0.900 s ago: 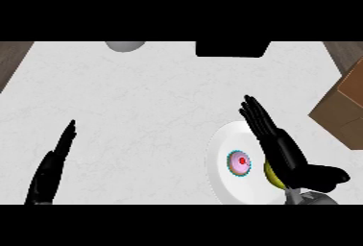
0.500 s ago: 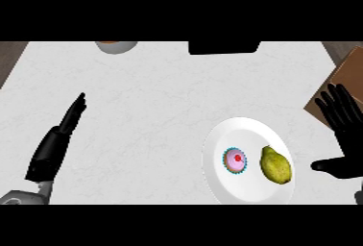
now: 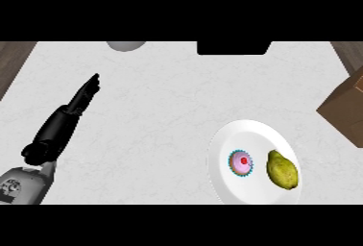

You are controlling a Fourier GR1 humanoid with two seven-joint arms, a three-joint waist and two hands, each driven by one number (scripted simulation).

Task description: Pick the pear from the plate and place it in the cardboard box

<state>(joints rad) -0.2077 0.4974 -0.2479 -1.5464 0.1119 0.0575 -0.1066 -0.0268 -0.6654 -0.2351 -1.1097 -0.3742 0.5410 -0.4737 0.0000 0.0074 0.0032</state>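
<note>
On the white plate, lower right of the bench: pear on plate's right half, untouched; pink cupcake just left of it. Cardboard box up-right of plate, partly out of view. Left hand well left of plate, fingers straight, released, holding nothing. Right hand not visible.

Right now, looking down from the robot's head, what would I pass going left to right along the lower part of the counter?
Left hand → cupcake → pear → cardboard box at the right edge. The cupcake and the pear lie side by side on the white plate.
</note>
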